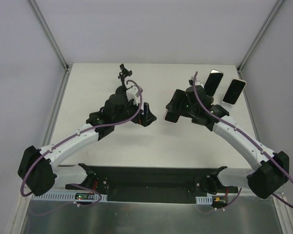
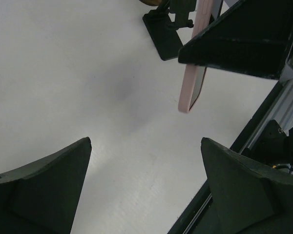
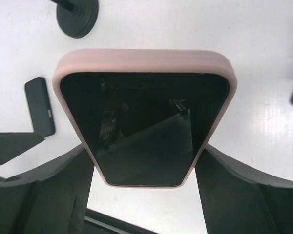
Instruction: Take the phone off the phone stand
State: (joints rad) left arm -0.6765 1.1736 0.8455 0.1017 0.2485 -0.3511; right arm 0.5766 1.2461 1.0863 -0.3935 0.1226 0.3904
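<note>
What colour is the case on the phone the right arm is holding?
The phone case is pale pink; the right wrist view shows it best.

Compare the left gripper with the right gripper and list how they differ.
The left gripper is open, with nothing between its fingers; the right gripper is shut on the pink-cased phone. The left gripper's wrist view shows bare white table between the fingers; the right gripper's view is mostly filled by the phone's dark screen. Both have black fingers, hang above the table and point toward each other.
</note>
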